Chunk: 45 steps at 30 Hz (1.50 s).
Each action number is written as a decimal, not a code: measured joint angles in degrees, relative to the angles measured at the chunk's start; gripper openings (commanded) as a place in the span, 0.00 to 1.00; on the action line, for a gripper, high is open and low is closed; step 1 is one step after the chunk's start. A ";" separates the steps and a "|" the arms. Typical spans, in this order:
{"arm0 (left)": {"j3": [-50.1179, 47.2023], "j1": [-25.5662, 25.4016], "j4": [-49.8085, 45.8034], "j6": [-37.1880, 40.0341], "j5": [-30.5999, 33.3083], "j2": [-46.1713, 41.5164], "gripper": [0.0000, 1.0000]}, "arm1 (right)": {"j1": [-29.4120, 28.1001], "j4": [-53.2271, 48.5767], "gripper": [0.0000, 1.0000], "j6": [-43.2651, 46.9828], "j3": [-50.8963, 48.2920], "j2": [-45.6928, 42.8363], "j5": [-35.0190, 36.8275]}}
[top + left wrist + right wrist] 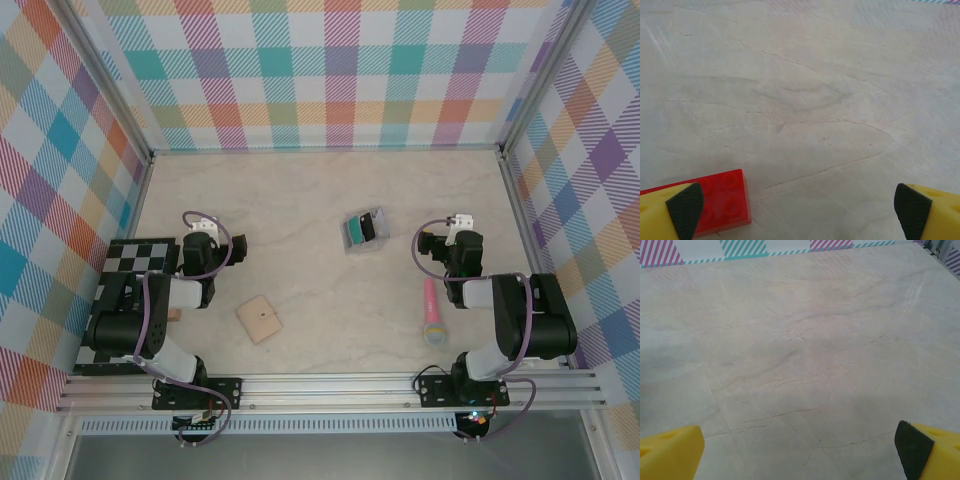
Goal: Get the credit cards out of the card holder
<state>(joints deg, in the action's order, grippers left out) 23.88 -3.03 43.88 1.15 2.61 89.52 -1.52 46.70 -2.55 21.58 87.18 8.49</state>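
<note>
The small flat tan leather card holder (260, 320) lies folded shut on the pale marble desk (300, 200), near the front edge. The left hand (800, 212) is wide open and holds nothing. The right hand (800, 452) is wide open and empty too.

Matt tan leather card holder (260, 320)

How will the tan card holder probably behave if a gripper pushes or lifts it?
The card holder lies flat on the smooth table, so a push will probably slide it rather than tip it. It looks thin and small, so it is likely light but hard to get under. Its leather-like look suggests it may flex a little.
</note>
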 measured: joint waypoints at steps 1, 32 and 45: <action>0.00 0.00 0.00 0.00 0.02 0.00 1.00 | 0.00 0.00 1.00 0.00 0.00 0.02 0.02; 3.48 0.00 -8.61 -0.13 1.29 -2.97 1.00 | -0.02 -4.15 1.00 0.00 0.72 -2.40 -0.02; 20.68 -0.07 -38.01 -9.18 2.10 -16.15 1.00 | -0.02 -47.45 1.00 -12.79 23.45 -16.68 -1.73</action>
<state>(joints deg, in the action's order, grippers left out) 44.56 -3.09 5.87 -8.03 4.71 73.36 -1.54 -0.75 -15.33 45.04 70.50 6.76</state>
